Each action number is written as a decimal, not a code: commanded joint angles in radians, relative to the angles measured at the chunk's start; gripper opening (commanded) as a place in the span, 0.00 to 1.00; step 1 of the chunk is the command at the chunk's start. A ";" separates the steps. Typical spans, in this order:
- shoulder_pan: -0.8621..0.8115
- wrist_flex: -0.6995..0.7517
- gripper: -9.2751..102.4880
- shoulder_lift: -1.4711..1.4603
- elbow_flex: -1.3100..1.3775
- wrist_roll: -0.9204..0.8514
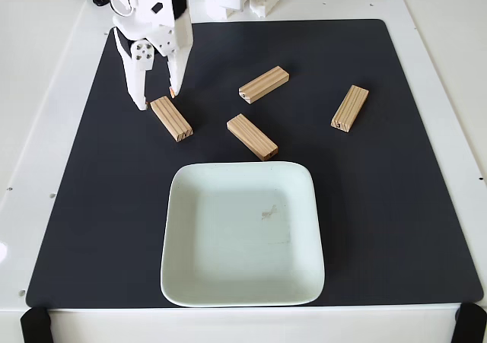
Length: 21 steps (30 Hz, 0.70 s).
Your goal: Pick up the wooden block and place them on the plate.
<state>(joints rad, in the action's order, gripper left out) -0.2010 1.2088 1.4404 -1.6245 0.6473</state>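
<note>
**No legible text**

No text, label, brand, number or sign can be read anywhere in the fixed view. Relative to the plate (pixel 242 236), nothing is printed on its own surface, and only a faint smudge is seen near its centre. On the blocks above the plate, only wood grain stripes are seen, not lettering. The mat (pixel 411 229) under the plate is plain. On the white arm (pixel 148 8), up and to the left of the plate, a few small dark marks are seen, but they cannot be read as characters.
</note>
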 commanded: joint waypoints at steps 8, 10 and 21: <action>0.006 -0.009 0.27 -0.057 0.103 0.009; 0.006 -0.009 0.27 -0.066 0.103 0.009; 0.026 -0.011 0.27 -0.109 0.106 0.009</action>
<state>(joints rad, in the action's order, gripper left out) -0.1764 1.2088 1.3254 -1.5585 0.6473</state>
